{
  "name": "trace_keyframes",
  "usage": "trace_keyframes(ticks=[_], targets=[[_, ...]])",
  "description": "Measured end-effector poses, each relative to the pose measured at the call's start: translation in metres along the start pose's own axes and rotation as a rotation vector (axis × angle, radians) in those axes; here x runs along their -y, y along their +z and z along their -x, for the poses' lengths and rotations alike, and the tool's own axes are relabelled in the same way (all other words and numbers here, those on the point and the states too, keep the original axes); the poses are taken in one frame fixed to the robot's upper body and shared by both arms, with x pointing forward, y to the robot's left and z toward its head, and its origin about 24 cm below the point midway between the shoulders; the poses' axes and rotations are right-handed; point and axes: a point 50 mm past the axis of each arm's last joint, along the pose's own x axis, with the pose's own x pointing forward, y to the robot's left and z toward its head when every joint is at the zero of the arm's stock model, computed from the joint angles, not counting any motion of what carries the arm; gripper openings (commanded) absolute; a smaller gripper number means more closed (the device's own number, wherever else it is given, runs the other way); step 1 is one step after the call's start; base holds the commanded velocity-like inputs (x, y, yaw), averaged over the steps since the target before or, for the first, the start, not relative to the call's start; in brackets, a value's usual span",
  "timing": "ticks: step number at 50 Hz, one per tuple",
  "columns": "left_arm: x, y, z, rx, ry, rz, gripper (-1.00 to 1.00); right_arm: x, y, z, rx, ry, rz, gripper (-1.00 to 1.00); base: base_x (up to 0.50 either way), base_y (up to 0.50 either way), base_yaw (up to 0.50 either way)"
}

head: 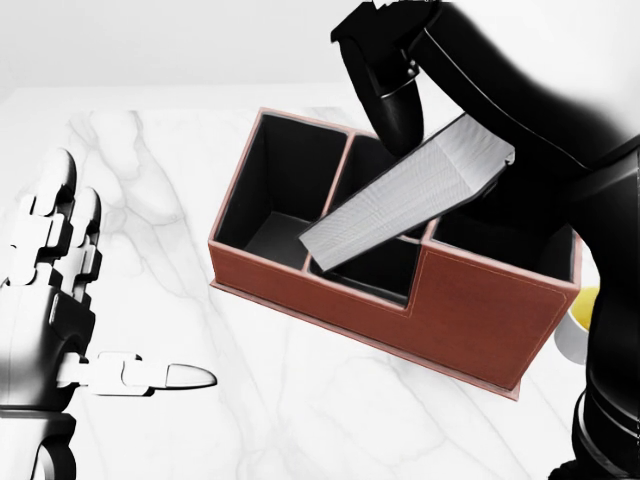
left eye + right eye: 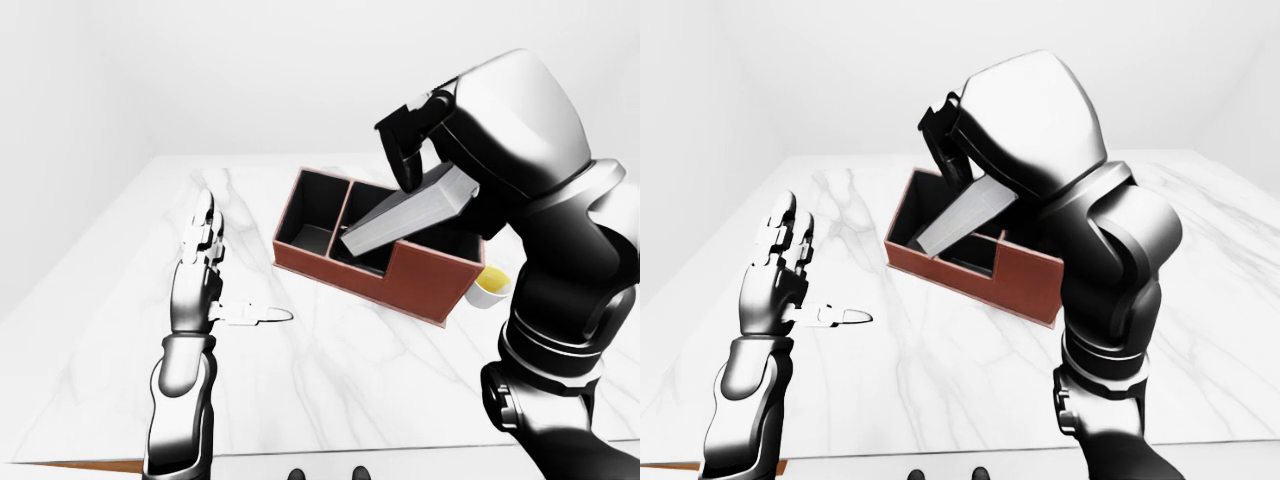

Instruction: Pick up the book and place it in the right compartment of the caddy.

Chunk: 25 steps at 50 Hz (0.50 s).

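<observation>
My right hand (image 1: pixel 425 95) is shut on the book (image 1: pixel 400 205), a thick volume with a dark cover and white page edges. It hangs tilted over the red-brown caddy (image 1: pixel 470 315), its lower corner dipping above the middle compartments (image 1: pixel 375 265) while the high end sits over the right one. The caddy has four black-lined compartments and stands on the white marble table (image 1: pixel 180 200). My left hand (image 1: pixel 60 300) hovers open at the left, fingers spread and thumb pointing right, well apart from the caddy.
A yellow and white object (image 2: pixel 492 288) peeks out beside the caddy's right end. The table's near edge (image 2: pixel 330 458) runs along the bottom of the left-eye view. A plain white wall rises beyond the table.
</observation>
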Motion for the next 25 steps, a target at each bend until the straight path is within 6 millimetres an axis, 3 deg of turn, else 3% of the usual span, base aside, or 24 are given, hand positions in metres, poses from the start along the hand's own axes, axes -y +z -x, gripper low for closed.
trace_keyframes(ticks=[25], targets=[[0.001, 0.001, 0.000, 0.003, -0.005, 0.006, 1.00, 0.009, -0.067, -0.048, -0.215, 0.114, 0.084, -1.00, 0.00, 0.00, 0.00]])
